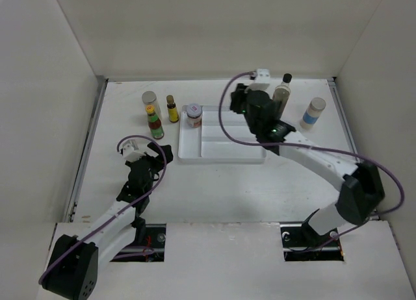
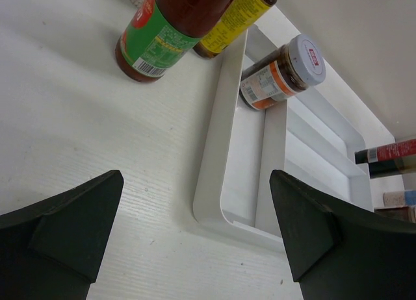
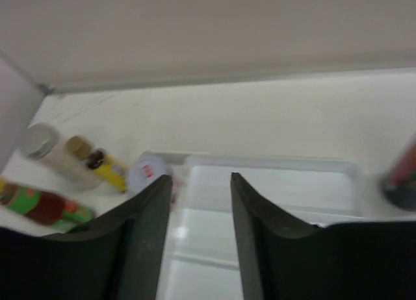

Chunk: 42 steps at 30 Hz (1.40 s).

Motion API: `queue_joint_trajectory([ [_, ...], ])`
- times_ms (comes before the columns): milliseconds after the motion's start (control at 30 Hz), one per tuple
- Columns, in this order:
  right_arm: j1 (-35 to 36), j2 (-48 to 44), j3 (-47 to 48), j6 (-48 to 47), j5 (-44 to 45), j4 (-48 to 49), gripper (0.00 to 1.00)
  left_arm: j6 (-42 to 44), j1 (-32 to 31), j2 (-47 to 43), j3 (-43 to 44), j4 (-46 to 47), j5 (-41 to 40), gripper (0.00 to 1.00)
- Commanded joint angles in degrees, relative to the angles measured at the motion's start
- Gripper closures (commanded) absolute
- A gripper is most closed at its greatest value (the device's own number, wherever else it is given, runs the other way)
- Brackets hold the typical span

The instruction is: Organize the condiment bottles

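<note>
Condiment bottles are pictured spread over a white table [image 1: 214, 189], seen from overhead. One short jar w/ pale lid [image 1: 194, 114] is stood upright in the top-left corner of the white divided tray [image 1: 221, 158], centre frame.

Three more are grouped just left of the tray, upper left of frame: a silver-lidded jar [image 1: 150, 99], a red sauce bottle w/ green label [image 1: 155, 126] and a small brown bottle w/ yellow label [image 1: 171, 110].

At upper right, off the tray, a tall dark bottle w/ black cap [image 1: 283, 91] and a white-capped bottle w/ blue label [image 1: 313, 113] are stood apart from each other.

The right gripper [image 3: 200, 180] is held over the tray's upper-right part, beside the tall dark bottle. Its jaws are parted only narrowly and nothing is grasped between them.

The left gripper [image 2: 195, 183] is poised low by the tray's lower-left corner, left of centre, w/ jaws spread wide & empty.
</note>
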Motion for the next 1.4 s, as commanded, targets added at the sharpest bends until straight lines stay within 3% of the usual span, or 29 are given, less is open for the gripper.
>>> queue_joint_trajectory([
  [0, -5.8, -7.4, -12.1, 1.8, 10.5, 2.3, 0.58, -0.4, -0.7, 0.7, 0.3, 2.9, -0.1, 0.0],
  [100, -11.1, -10.9, -19.3, 3.3, 14.6, -1.0, 0.59, -0.4, -1.0, 1.2, 0.4, 3.5, 0.2, 0.0],
  [133, -12.8, -11.2, -20.7, 3.9, 15.3, -2.2, 0.55, -0.4, -1.2, 1.4, 0.5, 3.6, 0.1, 0.0],
  [267, -18.3, -10.0, -23.3, 6.1, 14.4, -3.4, 0.18, -0.4, -0.9, 2.1, 0.6, 3.9, 0.1, 0.0],
  [333, -20.9, -8.2, -22.7, 6.0, 13.1, -3.3, 0.1, -0.4, -0.9, 1.6, 0.4, 3.9, 0.4, 0.0],
  [467, -23.6, -4.7, -20.5, 5.9, 8.4, -3.7, 0.07, -0.4, -0.5, 2.3, 0.6, 3.9, 0.3, 0.0],
  [733, -26.4, -0.8, -22.4, 7.6, 4.8, -2.2, 0.12, -0.4, 0.1, 2.4, 0.5, 3.9, 0.9, 0.0],
  [867, -26.9, 0.1, -22.5, 8.5, 2.7, 0.2, 0.24, -0.4, -0.2, 2.5, 0.7, 4.0, 0.8, 0.0],
  [967, -27.2, 0.6, -21.7, 8.5, 1.9, 1.9, 0.41, -0.4, 0.2, 2.9, 0.8, 4.1, 1.1, 0.0],
  [1067, -27.0, -2.9, -22.1, 8.4, 2.7, 2.8, 0.5, -0.4, 0.2, 1.2, 0.3, 3.8, 1.1, 0.0],
  [1233, -22.7, -10.6, -20.2, 5.4, 5.3, 1.2, 0.52, -0.4, 0.5, 1.2, 0.2, 3.6, 1.2, 0.0],
  [1367, -14.5, -11.1, -16.4, 4.8, 5.1, -1.0, 0.51, -0.4, 0.5, 1.9, 0.4, 4.1, 0.9, 0.0],
])
